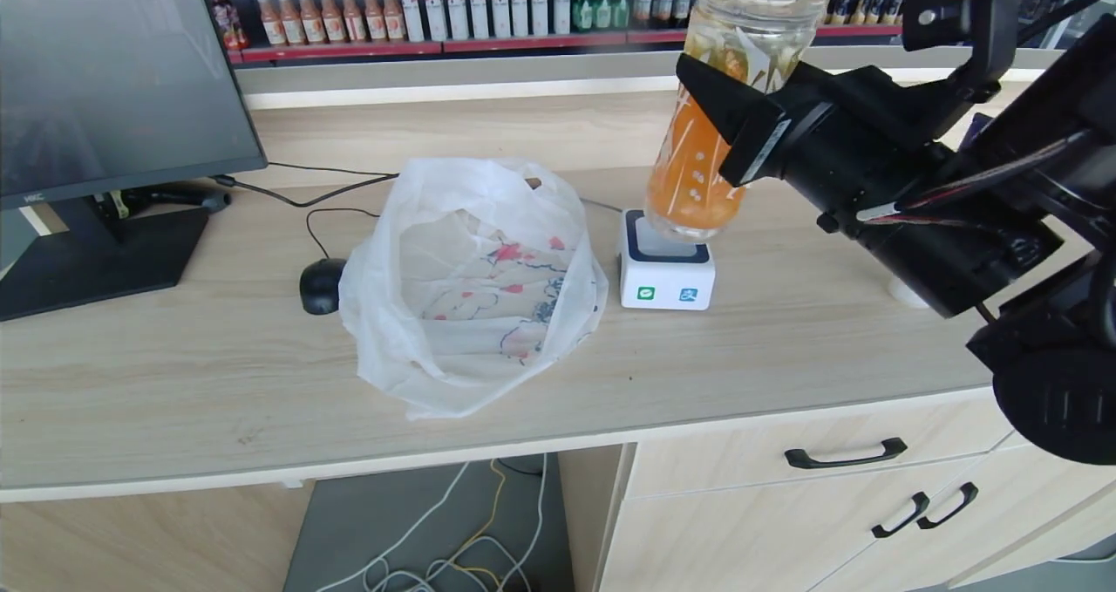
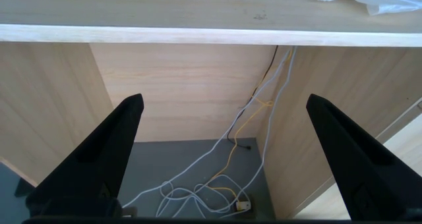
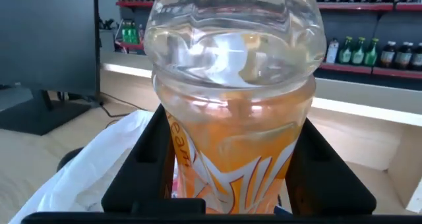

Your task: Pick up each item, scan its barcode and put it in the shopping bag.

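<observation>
Flanking bag (image 1: pixel 471 287): mouse (image 1: pixel 322 285), scanner (image 1: pixel 667 271) under bottle (image 1: pixel 697 173).

The letters "ream" are legible on the bottle; the white scanner (image 1: pixel 667 282) carries on its front a green square icon (image 1: pixel 646 294) and a blue square icon (image 1: pixel 688 295).

Wooden counter (image 1: pixel 785 348), bottle shelves (image 1: pixel 453 47) behind.

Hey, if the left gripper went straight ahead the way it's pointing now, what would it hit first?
The left gripper points nearly level at about counter height, so likely the counter's front edge or top first; hanging cables lie below that line, depth unclear.
</observation>
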Motion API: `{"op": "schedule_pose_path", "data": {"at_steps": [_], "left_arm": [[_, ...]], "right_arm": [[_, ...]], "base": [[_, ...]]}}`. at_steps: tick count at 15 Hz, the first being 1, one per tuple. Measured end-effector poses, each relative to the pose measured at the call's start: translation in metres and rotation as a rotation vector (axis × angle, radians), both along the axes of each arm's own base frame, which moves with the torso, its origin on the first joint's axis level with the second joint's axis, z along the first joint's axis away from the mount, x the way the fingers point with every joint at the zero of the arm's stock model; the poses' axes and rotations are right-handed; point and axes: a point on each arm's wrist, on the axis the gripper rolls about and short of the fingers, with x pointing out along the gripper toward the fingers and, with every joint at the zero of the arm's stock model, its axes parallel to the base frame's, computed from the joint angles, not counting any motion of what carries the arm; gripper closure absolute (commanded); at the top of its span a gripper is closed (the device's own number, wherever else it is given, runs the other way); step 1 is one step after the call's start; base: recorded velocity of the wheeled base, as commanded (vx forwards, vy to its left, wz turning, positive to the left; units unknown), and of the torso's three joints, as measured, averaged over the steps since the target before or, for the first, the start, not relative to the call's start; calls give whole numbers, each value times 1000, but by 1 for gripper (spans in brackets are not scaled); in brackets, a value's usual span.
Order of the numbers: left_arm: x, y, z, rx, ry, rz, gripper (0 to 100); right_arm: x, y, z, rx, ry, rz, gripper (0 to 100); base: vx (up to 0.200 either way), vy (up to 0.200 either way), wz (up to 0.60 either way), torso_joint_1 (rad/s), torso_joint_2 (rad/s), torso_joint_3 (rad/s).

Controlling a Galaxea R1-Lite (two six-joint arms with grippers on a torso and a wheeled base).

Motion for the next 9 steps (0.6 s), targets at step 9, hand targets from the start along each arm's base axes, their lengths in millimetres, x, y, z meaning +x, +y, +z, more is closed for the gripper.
{"op": "schedule_pose_path", "data": {"at_steps": [9], "left_arm": [[0,0,0,-2,0,0,0]], "right_arm": [[7,-17,-33,-43,32,-64,100]], "base": [[0,0,0,0,0,0]]}}
